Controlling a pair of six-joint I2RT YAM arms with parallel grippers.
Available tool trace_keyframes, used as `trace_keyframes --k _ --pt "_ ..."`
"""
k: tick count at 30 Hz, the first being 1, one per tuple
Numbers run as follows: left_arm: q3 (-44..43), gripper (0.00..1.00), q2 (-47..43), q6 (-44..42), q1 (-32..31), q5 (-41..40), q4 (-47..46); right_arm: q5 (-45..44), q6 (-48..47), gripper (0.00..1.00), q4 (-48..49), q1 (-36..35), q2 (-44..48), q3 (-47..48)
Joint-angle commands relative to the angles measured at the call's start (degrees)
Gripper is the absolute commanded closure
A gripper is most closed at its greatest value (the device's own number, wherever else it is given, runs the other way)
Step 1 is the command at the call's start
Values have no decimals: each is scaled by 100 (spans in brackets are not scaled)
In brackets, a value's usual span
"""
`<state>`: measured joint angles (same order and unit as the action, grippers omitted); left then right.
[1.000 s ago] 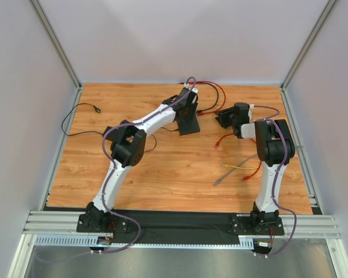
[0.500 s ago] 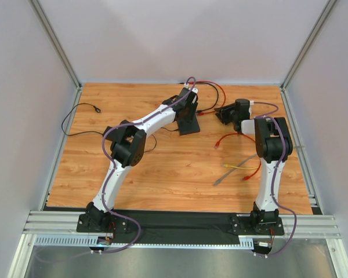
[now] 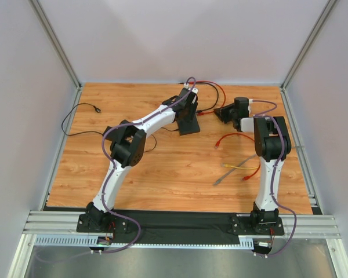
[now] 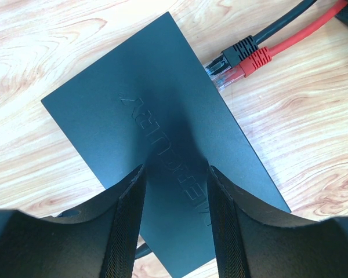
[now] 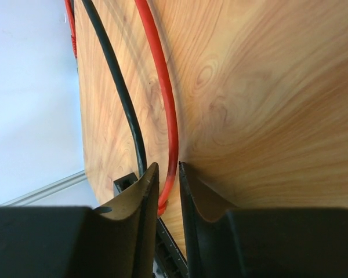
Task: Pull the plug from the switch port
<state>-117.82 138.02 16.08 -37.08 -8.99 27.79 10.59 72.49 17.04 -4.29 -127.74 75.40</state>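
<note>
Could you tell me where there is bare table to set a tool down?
Bare wood lies in the near middle, between the left arm and the loose cables. It is crowded at the back around the switch.

Pretty sure robotics lab test cell. Clues: two white-and-black robot arms, left arm [image 3: 127, 145] and right arm [image 3: 269, 145], bolted to aluminium extrusion rail [image 3: 52, 223] at near edge of wood-grain worktop [image 3: 174, 168]. Plain white panels [image 3: 180, 40] in aluminium-post frame [image 3: 55, 43] boxing it in. Black switch [image 3: 190, 127] plus loose coloured patch cables [image 3: 241, 167] lying on worktop.
</note>
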Motion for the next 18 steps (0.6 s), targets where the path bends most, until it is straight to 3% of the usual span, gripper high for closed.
trace_keyframes --k 1,14,18 --pt "268 46 103 -8 8 240 561 -145 -270 78 -561 17 -234 98" --pt "277 46 103 -8 -1 240 552 -189 -551 100 -675 25 -225 239" --pt "303 46 94 -17 -1 249 543 -233 -718 100 -579 25 -102 213"
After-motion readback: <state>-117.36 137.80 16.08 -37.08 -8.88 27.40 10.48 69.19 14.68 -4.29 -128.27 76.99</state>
